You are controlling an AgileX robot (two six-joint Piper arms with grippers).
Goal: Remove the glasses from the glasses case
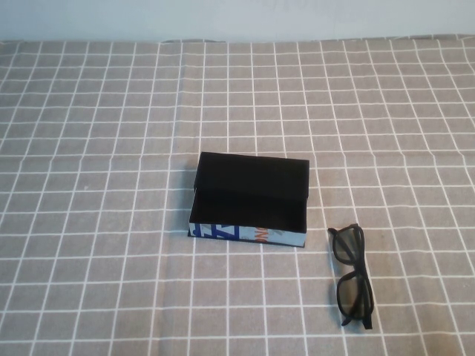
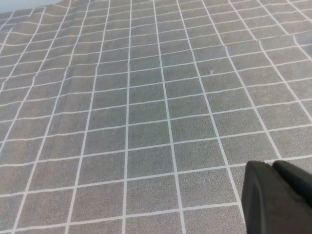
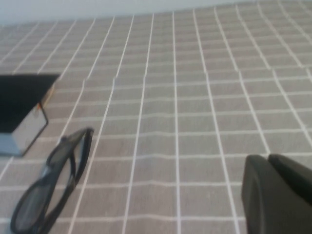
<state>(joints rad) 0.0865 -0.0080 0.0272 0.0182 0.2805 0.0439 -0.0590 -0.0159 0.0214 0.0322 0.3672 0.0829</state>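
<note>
The black glasses case (image 1: 249, 204) stands open at the table's middle, lid flipped back, its printed white, blue and orange front side facing me. Its inside looks dark and empty. The black thick-rimmed glasses (image 1: 351, 276) lie flat on the cloth to the case's right, apart from it. The right wrist view shows the glasses (image 3: 53, 183) and a corner of the case (image 3: 22, 112). My left gripper (image 2: 275, 168) is shut and empty over bare cloth. My right gripper (image 3: 270, 163) is shut and empty, to the right of the glasses. Neither gripper shows in the high view.
A grey tablecloth with a white grid (image 1: 111, 148) covers the whole table. A pale wall runs along the far edge (image 1: 237, 18). Nothing else stands on the cloth.
</note>
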